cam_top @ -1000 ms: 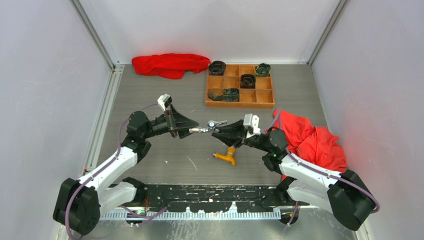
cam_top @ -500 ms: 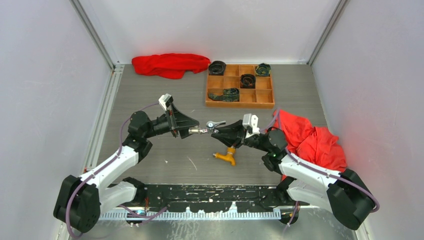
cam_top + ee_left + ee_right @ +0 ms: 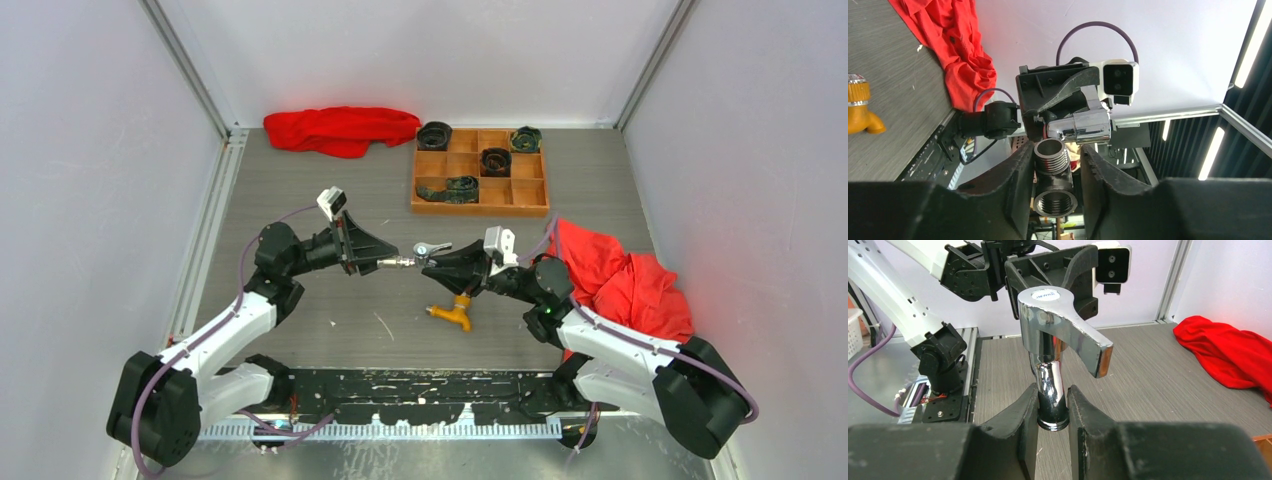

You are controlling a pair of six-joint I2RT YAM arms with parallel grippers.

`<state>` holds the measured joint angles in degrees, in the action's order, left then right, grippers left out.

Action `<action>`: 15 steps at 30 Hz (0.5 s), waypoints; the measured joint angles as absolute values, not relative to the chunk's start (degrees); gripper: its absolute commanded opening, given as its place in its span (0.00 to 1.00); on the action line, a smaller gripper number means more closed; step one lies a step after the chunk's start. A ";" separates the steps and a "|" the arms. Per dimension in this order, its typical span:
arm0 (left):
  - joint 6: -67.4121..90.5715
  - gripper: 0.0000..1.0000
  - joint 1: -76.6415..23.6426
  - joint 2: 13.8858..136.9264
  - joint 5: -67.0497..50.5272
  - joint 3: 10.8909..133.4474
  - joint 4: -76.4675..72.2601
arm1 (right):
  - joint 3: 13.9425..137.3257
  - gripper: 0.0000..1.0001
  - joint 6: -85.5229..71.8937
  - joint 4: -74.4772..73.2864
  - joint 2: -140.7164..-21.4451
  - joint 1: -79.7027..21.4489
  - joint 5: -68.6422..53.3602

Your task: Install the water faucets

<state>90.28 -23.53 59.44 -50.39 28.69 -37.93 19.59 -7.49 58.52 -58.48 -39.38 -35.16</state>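
I can't make out the joint itself: in the overhead view it is too small, and in the right wrist view the silver faucet (image 3: 1048, 335) hides the fitting behind it. My left gripper (image 3: 1057, 150) has its fingers close on either side of a threaded metal fitting (image 3: 1050, 172). I cannot tell whether they are pressing on it or standing just off its sides. The fitting's threaded end sits right up against the underside of the silver faucet, and whether any thread has engaged is hidden. My right gripper (image 3: 1053, 390) is closed tight on the silver faucet's round stem, with the small handle (image 3: 1083, 342) sticking out above the fingers. Both pieces hang above the middle of the tabletop (image 3: 300, 190), between the two arms. The orange faucet (image 3: 452, 312) lies loose on the tabletop just below the right gripper, toward the near edge, and the left wrist view cuts it off. A wooden tray (image 3: 480, 209) with dark rolled items (image 3: 495, 160) sits toward the far right corner. One red cloth (image 3: 340, 130) lies at the far edge and another red cloth (image 3: 630, 285) at the right edge.
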 measured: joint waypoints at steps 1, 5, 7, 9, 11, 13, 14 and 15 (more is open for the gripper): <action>90.21 0.29 -23.53 59.44 -50.57 28.69 -37.93 | 19.59 0.01 -7.60 58.63 -58.57 -39.40 -35.16; 90.04 0.00 -23.53 59.44 -50.81 28.71 -38.09 | 19.62 0.00 -7.88 59.07 -58.57 -39.44 -35.11; 89.84 0.00 -23.53 59.48 -50.83 28.71 -38.11 | 19.62 0.00 -8.12 59.09 -58.57 -39.44 -35.11; 89.80 0.00 -23.53 59.55 -50.83 28.71 -38.11 | 19.66 0.01 -8.69 59.07 -58.63 -39.44 -35.11; 89.69 0.00 -23.53 59.64 -50.57 28.71 -38.06 | 19.94 0.01 -9.76 58.50 -58.65 -39.44 -34.98; 89.27 0.00 -23.51 59.57 -49.65 28.71 -37.56 | 20.88 0.01 -11.42 56.51 -58.63 -39.38 -34.98; 89.01 0.00 -23.42 59.37 -49.10 28.71 -37.01 | 21.87 0.01 -12.56 54.35 -58.57 -39.24 -34.87; 88.47 0.00 -23.18 58.94 -48.27 28.75 -36.10 | 23.09 0.01 -13.69 51.51 -58.43 -39.16 -34.72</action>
<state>88.47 -23.18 58.94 -48.27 28.75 -36.10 23.09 -13.69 51.51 -58.43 -39.16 -34.72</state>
